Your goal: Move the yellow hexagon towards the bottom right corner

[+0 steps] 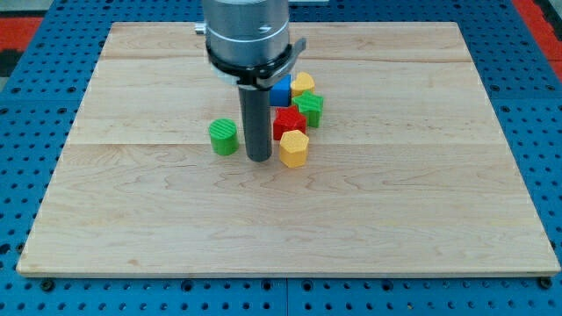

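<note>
A pale wooden board (395, 219) lies on a blue pegboard table (26, 105). Near the board's middle sits a green cylinder (224, 137), alone. To its right cluster a red block (288, 122), a green block (310, 108), a blue block (280, 91) and another yellow block (303, 84) at the view's top.

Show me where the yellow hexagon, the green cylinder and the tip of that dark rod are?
yellow hexagon (293, 148): camera view, middle of its top face.
green cylinder (224, 137): camera view, middle of its ribbed side.
my tip (258, 158): camera view, rod's very bottom end, between those two.
</note>
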`<act>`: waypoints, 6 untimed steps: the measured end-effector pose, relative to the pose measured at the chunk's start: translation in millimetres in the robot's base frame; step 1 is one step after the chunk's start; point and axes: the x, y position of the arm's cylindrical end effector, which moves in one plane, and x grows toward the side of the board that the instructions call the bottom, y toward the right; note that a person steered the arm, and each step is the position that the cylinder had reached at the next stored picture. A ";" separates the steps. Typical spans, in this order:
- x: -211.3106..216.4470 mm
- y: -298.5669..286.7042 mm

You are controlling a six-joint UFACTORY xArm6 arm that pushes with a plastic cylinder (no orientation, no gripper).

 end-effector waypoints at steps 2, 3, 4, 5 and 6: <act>13.1 127.1; 38.6 165.4; 35.7 113.9; 42.7 68.7; 60.1 118.9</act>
